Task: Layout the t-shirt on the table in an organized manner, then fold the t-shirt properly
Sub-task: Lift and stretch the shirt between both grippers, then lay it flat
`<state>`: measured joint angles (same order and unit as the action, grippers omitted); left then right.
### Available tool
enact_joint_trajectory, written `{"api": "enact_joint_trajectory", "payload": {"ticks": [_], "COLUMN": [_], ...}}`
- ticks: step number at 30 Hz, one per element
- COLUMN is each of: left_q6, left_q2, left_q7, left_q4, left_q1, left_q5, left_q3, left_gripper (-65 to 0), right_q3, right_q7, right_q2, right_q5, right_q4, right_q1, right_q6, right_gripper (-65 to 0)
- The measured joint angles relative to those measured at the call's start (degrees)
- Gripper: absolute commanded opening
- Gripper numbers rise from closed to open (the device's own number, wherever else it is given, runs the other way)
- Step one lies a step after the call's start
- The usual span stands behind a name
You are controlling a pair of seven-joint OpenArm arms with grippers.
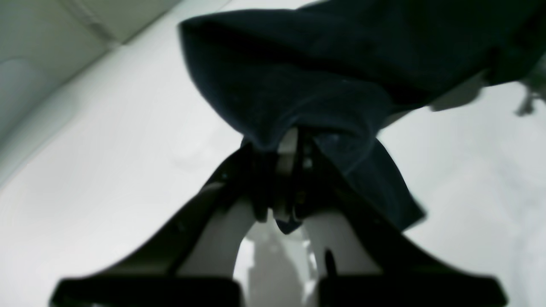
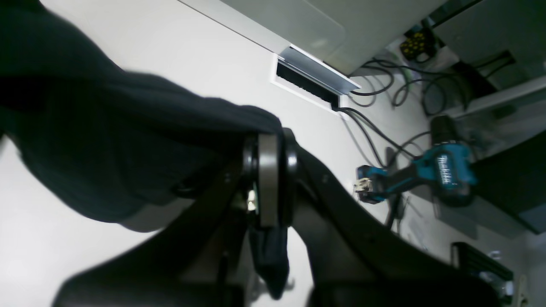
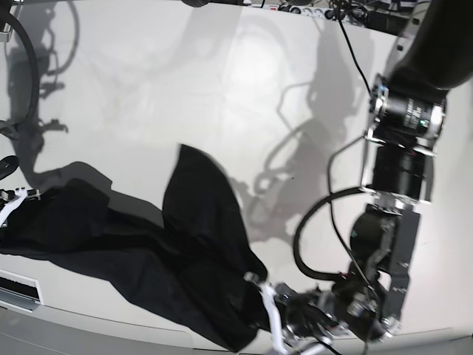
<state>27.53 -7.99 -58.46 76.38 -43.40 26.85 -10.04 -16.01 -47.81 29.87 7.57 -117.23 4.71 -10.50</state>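
Observation:
The black t-shirt (image 3: 185, 251) hangs crumpled between both grippers above the white table (image 3: 222, 89), stretched from the left edge to the front. In the base view my left gripper (image 3: 264, 302) is at the front edge, shut on one end of the cloth. In the left wrist view that gripper (image 1: 290, 147) pinches a fold of the t-shirt (image 1: 320, 72), and a flap droops past its fingers. My right gripper (image 2: 268, 145) is shut on another bunch of the t-shirt (image 2: 106, 149). In the base view the right gripper (image 3: 10, 201) is at the far left edge.
In the right wrist view, a teal cordless drill (image 2: 426, 172) lies beyond the table (image 2: 170, 51), near a cable slot (image 2: 307, 81) and black cables (image 2: 384, 85). The left arm (image 3: 399, 185) rises along the right side of the base view.

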Motion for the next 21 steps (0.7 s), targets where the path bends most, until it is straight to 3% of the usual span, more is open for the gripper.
{"api": "enact_joint_trajectory", "payload": {"ticks": [7,12,15,18,20,21], "left_q6": [0.0,0.2,2.8,6.1,6.2,6.2], "left_q2": [-9.5,-12.3,-12.2,-12.1,-12.5,-13.2], "left_q7": [0.4,-2.3,-5.9,-10.3,-12.3,-12.1], "left_q4": [-1.9,-5.3,-7.3,-8.2,-8.3,-8.4], "left_q1": [-13.0,-18.4,-18.2,-14.3,-10.6,-8.6], "left_q5": [6.1,13.1,17.4,21.9,23.0,23.9], "left_q3": [0.0,0.0,0.0,0.0,-0.2,-0.3], "left_gripper": [-65.0,-65.0,-65.0,-65.0,-65.0,-65.0], "right_q3": [0.0,0.0,0.0,0.0,0.0,0.1], "right_q7": [0.0,0.3,0.0,-1.4,-4.8,-7.4], "right_q2": [2.7,3.3,3.5,3.5,3.5,3.4], "right_q5": [0.0,0.7,4.7,12.4,19.3,23.2], "right_q4": [0.0,0.0,0.0,0.0,0.0,0.0], "right_q1": [-0.1,-0.1,-0.1,0.8,2.5,3.5], "right_q6": [0.9,0.4,-7.0,-20.2,-28.9,-29.7], "right_gripper": [-65.0,-65.0,-65.0,-65.0,-65.0,-65.0]}}
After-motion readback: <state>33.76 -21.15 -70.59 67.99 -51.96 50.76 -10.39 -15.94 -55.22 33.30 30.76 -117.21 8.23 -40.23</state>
